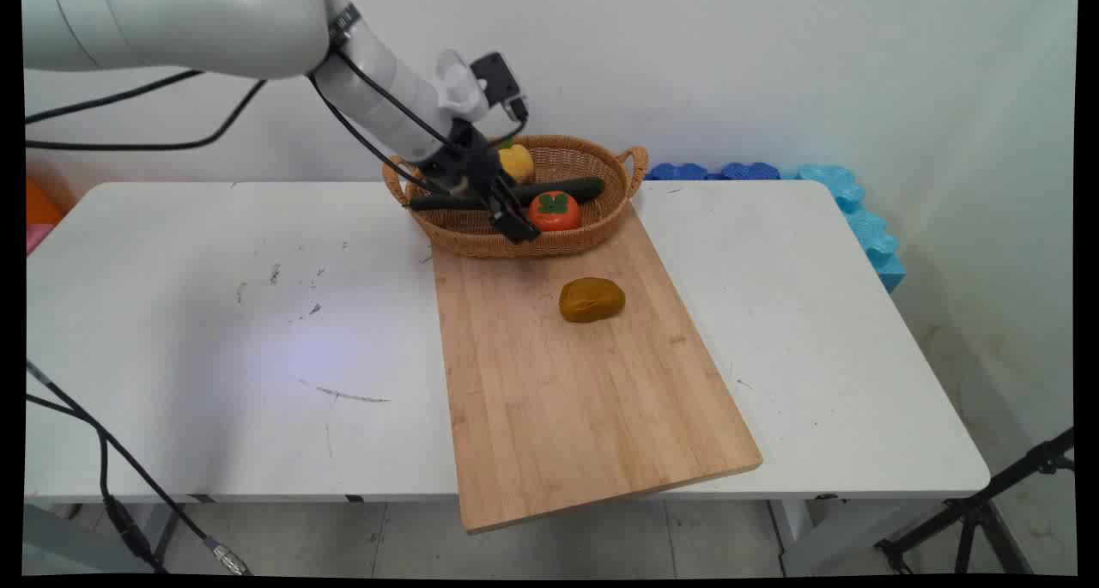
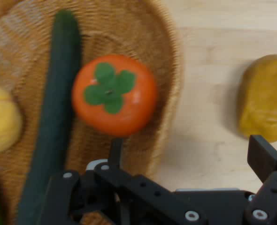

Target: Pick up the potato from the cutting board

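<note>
Bamboo board [image 1: 584,382] overhangs white table [image 1: 215,330].

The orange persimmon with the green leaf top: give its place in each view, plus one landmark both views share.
Main view: the persimmon lies in the wicker basket at the far end of the cutting board, just right of the pincer.
Hand view: the persimmon sits left of centre, above the pincer.
Shared landmark: the dark green cucumber beside it in the basket.
</note>
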